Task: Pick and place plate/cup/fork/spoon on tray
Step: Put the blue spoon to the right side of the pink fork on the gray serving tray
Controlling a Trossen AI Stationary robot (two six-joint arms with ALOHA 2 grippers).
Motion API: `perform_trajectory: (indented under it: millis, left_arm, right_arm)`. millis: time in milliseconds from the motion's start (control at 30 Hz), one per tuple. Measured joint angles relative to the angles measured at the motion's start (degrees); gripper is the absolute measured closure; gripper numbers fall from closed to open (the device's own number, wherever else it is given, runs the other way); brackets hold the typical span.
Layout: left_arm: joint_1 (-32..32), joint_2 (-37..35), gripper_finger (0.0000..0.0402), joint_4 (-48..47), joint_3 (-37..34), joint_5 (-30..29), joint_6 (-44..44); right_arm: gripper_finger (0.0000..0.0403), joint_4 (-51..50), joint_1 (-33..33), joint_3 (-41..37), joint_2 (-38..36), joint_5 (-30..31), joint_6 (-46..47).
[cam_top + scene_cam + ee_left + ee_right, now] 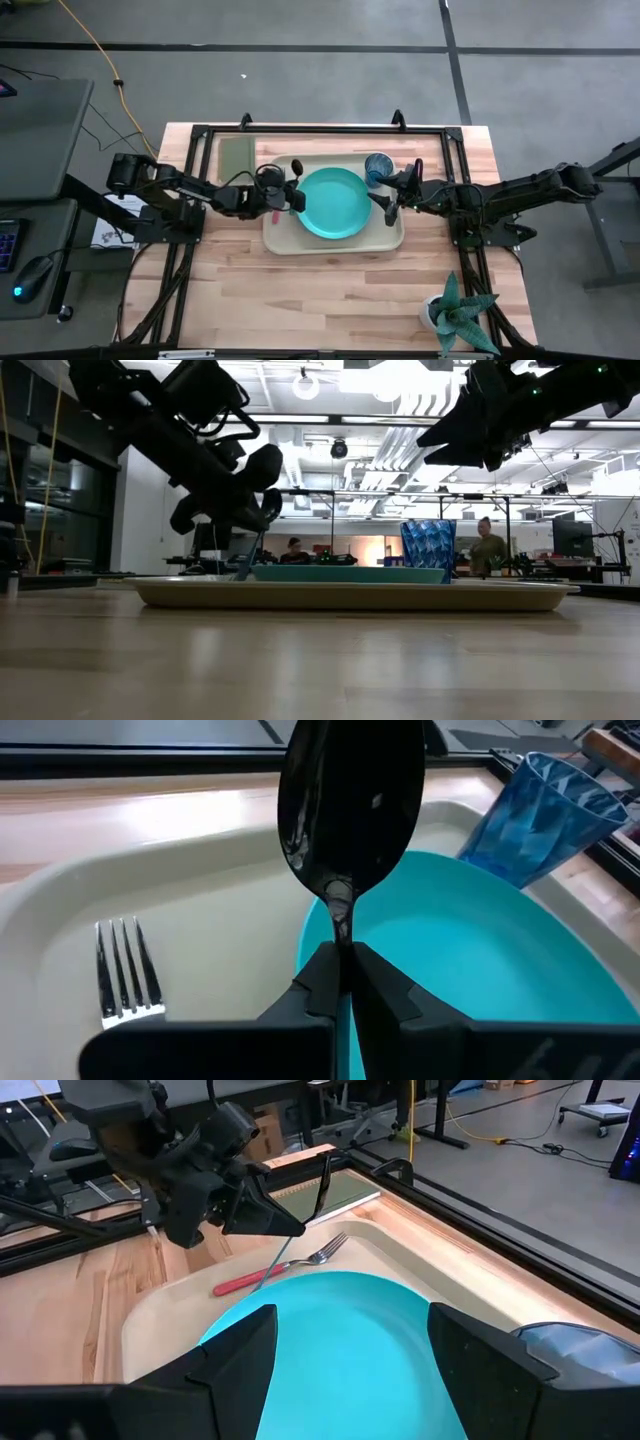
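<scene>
**Spoon held over tray; last item not yet set down**

High view: tray [283,243] on the tabletop [300,300], carrying the plate [333,203] at centre and the cup [378,167] at its far right corner; left end effector [292,196] over the tray's left part, just beside the plate's rim, with the spoon [296,166] pointing away from it; right end effector [388,205] at the plate's right edge. Risk, as judged: a release from here may drop the spoon across the plate rim or onto the fork rather than on bare tray.

Low view: left end effector [262,500] hangs above the tray [350,595]; the spoon's handle [250,555] slants down toward the tray floor; contact cannot be told. Risk: a tilted release could let it bounce or roll.

Left wrist view: left end effector [343,982] closed tight on the spoon's neck; dark bowl [350,795] upward; fork [125,970] lying in the tray below, plate [470,970] alongside, cup [540,815] beyond.

Right wrist view: right end effector [350,1370] spread wide, holding nothing, poised over the plate [340,1340]; fork [280,1267] flat in the tray near the left end effector [285,1225]. Risk: the two arms are near enough to collide.
</scene>
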Motion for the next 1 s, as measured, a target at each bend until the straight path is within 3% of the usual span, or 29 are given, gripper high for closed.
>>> perform_trajectory:
  millis: [300,500,667,1000]
  left_arm:
    - [0.35,0.0,0.0401,-2.7,0.16,0.19,-1.63]
    - [1.74,0.6,0.0401,-6.94,0.16,2.78,-7.14]
    - [2.4,3.91,0.0401,-5.89,0.16,5.83,-9.2]
    - [2.91,9.37,0.0401,-3.98,0.14,5.79,-12.17]
  right_arm:
    - [0.015,-0.02,0.0,0.0,-0.01,0.05,0.1]
    - [0.015,-0.03,0.0,0.0,-0.01,0.1,-0.05]
    - [0.015,-0.02,0.0,0.0,-0.01,0.12,-0.05]
    - [0.015,-0.02,0.0,0.0,-0.01,0.1,-0.08]
